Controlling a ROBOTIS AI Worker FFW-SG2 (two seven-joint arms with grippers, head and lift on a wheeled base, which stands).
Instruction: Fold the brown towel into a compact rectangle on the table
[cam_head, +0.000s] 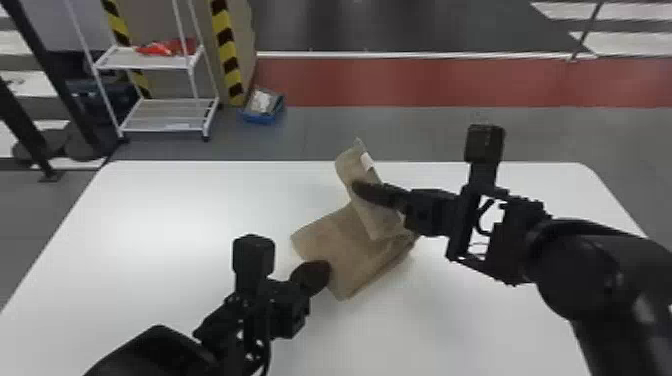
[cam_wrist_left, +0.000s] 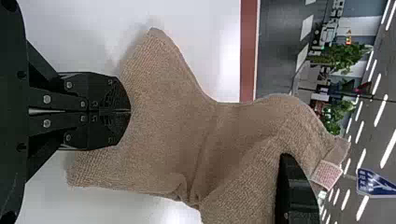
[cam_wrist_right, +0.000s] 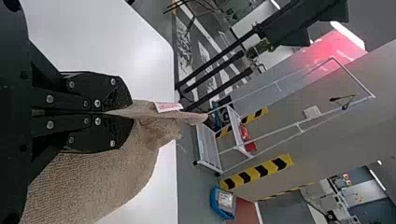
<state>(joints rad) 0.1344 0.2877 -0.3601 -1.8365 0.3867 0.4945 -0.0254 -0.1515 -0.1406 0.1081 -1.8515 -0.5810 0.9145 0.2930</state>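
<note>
Right claw (cam_head: 356, 187): closed, a raised fold of the brown towel (cam_head: 345, 232) pinched between its fingers; part of the fold projects past the fingertips in the right wrist view. Left claw (cam_head: 320, 274): fingers together, at the towel's near-left edge; whether any cloth is caught between them, cannot tell. Brown towel: one piece, ribbed texture, about mid-table; lower portion spread on the table (cam_head: 175, 215), layered along its near-right edge, upper portion lifted towards the far edge and creased. White label (cam_head: 367, 161): attached near the raised end, beyond the right claw. Beyond the table: white rack (cam_head: 145, 62), a red item (cam_head: 162, 48) on its upper shelf; blue box (cam_head: 263, 118), on the floor beside a column with yellow-and-black striped edging.
</note>
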